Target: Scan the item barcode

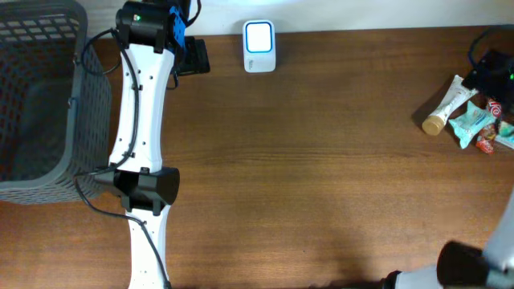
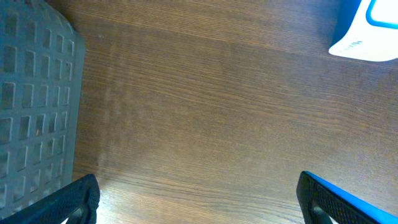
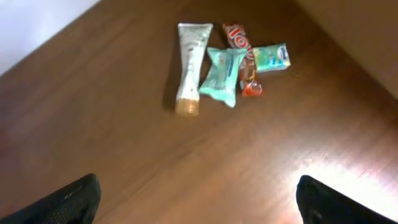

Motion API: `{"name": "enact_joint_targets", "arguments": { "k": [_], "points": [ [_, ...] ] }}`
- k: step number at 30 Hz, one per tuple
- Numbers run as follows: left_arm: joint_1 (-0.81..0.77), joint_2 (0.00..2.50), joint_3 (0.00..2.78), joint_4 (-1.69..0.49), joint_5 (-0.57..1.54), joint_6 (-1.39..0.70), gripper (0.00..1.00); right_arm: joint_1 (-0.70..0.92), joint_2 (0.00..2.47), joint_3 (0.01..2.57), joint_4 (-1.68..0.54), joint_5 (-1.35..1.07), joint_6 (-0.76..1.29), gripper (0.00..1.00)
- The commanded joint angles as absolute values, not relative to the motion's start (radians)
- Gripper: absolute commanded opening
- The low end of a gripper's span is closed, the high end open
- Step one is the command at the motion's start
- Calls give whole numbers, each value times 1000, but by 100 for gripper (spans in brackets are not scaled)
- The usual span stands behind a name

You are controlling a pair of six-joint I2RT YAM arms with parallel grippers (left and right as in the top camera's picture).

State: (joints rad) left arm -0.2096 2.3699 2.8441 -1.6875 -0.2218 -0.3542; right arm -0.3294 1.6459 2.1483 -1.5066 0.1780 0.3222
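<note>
The white barcode scanner with a lit blue face stands at the table's back edge; its corner shows at the top right of the left wrist view. The items lie in a cluster at the far right: a white tube with a tan cap, a teal packet, a red-orange wrapper and a small teal-and-white carton. My left gripper hovers open over bare wood left of the scanner. My right gripper is open and empty, well above the items.
A grey mesh basket fills the left end of the table. My right gripper, with its cable, is at the right edge above the items. My right arm enters at the bottom right corner.
</note>
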Motion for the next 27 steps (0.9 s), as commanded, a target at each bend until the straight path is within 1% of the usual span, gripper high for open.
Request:
{"name": "enact_joint_targets", "arguments": {
  "k": [1, 3, 4, 9, 12, 15, 18, 20, 27],
  "points": [
    [-213, 2362, 2841, -1688, -233, -339, 99, -234, 1568, 2147, -1596, 146, 329, 99],
    [-214, 2362, 2841, -1688, -233, -339, 99, -146, 1518, 2147, -1653, 146, 329, 99],
    [-214, 2362, 2841, -1688, -233, -339, 99, -69, 1481, 2147, -1690, 146, 329, 99],
    [-214, 2362, 2841, -1688, -233, -339, 99, 138, 1313, 2078, -1699, 154, 319, 99],
    [-214, 2362, 2841, -1688, -233, -339, 99, 160, 1210, 1971, -1699, 146, 319, 99],
    [-214, 2362, 2841, -1688, -233, -339, 99, 160, 1031, 1734, -1699, 89, 319, 99],
    [-214, 2362, 2841, -1688, -233, -339, 99, 160, 916, 1575, -1699, 63, 322, 99],
    [-214, 2362, 2841, -1688, -233, -339, 99, 160, 890, 1527, -1699, 63, 322, 99],
    [-214, 2362, 2841, -1688, -232, -339, 99, 160, 905, 1518, -1698, 64, 322, 99]
  ]
}}
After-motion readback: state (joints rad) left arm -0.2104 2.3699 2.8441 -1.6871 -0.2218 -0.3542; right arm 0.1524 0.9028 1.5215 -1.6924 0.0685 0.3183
